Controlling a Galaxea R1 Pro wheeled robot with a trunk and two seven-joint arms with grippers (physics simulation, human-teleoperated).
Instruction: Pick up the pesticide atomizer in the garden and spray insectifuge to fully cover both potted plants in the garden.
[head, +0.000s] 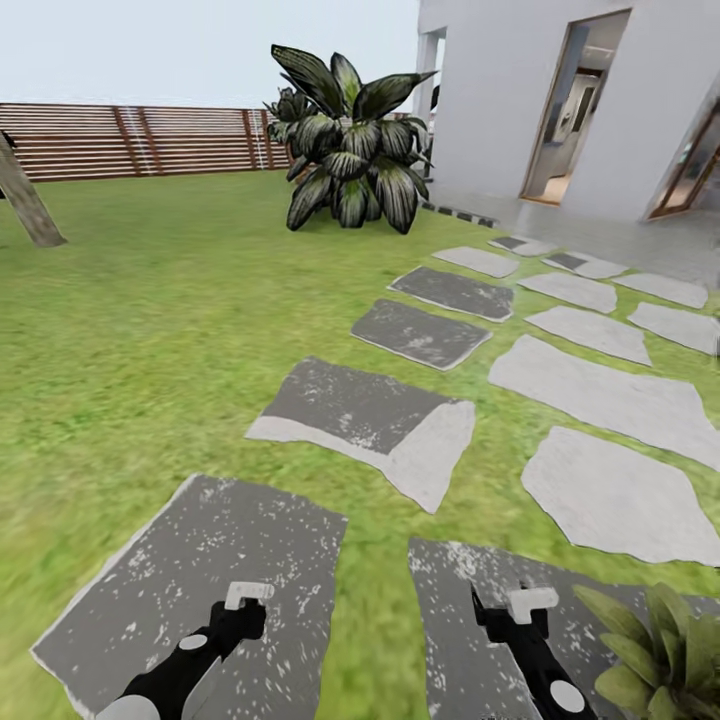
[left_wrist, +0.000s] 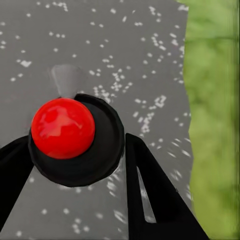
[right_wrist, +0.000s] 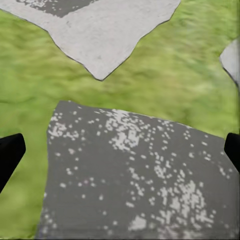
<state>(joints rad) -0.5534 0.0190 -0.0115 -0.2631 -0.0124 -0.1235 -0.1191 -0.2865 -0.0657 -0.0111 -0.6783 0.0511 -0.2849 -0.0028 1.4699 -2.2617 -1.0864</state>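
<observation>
Left gripper (head: 248, 597) over paving slab (head: 200, 590); right gripper (head: 530, 603) over neighbouring slab (head: 470, 640), grass strip (head: 375, 600) between them. Potted plant (head: 665, 650) just right of right gripper. Stepping stones (head: 420, 333) run ahead toward house (head: 560, 100). Large leafy plant (head: 350, 150) far ahead; fence (head: 130, 140) behind it, left. Tree trunk (head: 25, 200) far ahead-left.

**Colours across the garden**

I see bright green lawn (head: 150, 330) set with paving slabs (head: 600, 400), some dark grey flecked white, others pale grey. The fence (head: 140, 140) is brown horizontal slats. The big bush (head: 350, 160) has dark leaves streaked pale. At my left wrist, a glossy red ball (left_wrist: 62, 127) sits in a black ring.
</observation>
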